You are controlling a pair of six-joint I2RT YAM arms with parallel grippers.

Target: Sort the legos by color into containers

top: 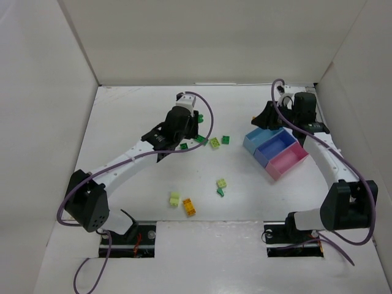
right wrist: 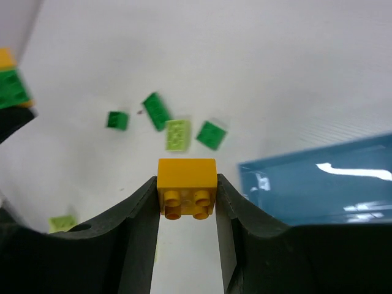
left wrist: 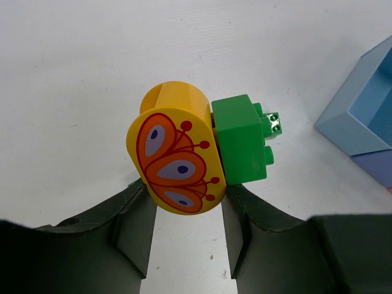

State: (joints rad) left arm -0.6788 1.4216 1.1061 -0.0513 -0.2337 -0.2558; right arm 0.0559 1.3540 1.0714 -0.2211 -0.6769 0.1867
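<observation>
A: While the left tool (left wrist: pixel 187 195) is hanging over the tabletop (left wrist: pixel 92 73), what is it gripping?

B: It is clamping the lower end of a yellow-orange rounded piece (left wrist: pixel 174 159) bearing a butterfly print, its jaws standing only as wide as that piece. A green brick (left wrist: pixel 240 147) is sitting flush against the piece's right side, and a smaller green brick (left wrist: pixel 273 124) is showing just past its far corner.

A: And the right tool (right wrist: pixel 187 196)?

B: It is squeezing an orange-yellow brick (right wrist: pixel 187 173), studs pointing toward the wrist camera, jaws pressing on both sides. It is hovering near the light blue end of the containers (top: pixel 277 149), whose darker blue and pink bins are running toward the near right.

A: Where are the loose legos (top: pixel 215 143) lying?

B: Green and lime ones are lying scattered between the two tools. Two lime, one green and one orange are resting nearer the bases.
</observation>
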